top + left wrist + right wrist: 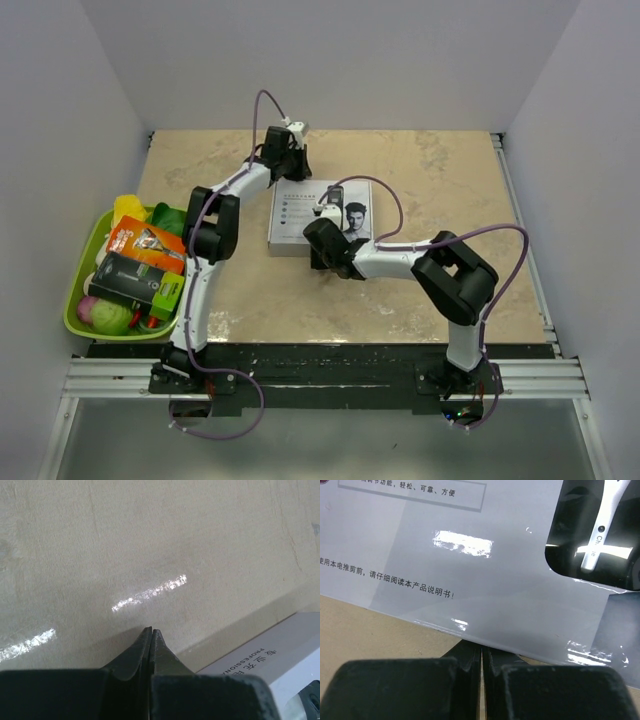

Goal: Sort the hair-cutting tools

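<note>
Cannot tell where the hair-cutting tools lie: hidden in all three views. Nearest to a sight of them, only a printed clipper (600,535) on the lid of a white box (320,217): slim, white-handled, set on a glossy black panel toward the lid's right side (with a man's portrait (355,215) there in the top view). Lying flat and closed about mid-bench, with lines of grey Chinese lettering across the lid.

As for the left gripper (283,172): fingertips pressed together with nothing between, poised over bare bench top just beside the box's far left corner. As for the right gripper (322,258): drawn in to a hairline slit, empty, tips at the box's near edge; cannot tell whether touching it.

Underneath, a beige, marble-veined bench top (430,170), glossy enough to throw back streaks of light. At the left edge, toward the near left corner, a green tray (72,300) heaped with bright packets (145,245) and fruit (105,315). Around three sides, plain pale walls (330,60); along the near edge, a metal rail (320,378) under the arm bases.
</note>
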`<state>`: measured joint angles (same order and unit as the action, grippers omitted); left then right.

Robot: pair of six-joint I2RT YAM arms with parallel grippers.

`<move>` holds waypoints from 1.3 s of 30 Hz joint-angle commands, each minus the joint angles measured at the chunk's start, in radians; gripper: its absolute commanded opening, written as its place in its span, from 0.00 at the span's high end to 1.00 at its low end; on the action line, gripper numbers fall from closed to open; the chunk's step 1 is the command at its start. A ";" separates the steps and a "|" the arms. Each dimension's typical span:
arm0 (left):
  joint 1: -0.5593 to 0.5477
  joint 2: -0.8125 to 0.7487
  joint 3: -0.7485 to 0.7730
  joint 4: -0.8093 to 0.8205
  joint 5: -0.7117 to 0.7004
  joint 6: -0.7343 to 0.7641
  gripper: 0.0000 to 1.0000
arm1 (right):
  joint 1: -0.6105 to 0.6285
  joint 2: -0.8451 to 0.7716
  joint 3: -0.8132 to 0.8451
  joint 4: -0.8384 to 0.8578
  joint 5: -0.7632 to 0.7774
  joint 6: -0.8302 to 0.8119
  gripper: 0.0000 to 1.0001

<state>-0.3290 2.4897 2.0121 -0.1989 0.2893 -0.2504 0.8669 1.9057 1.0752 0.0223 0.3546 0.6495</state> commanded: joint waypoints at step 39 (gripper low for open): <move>-0.042 -1.239 -0.707 -0.244 -0.311 -0.018 0.00 | -0.089 -0.792 0.146 -0.647 0.159 -0.257 0.02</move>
<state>-0.3737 1.3514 1.3479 -0.4454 0.1001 -0.2687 0.7788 1.1931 1.1862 -0.5430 0.4206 0.3828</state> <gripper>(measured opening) 0.994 0.985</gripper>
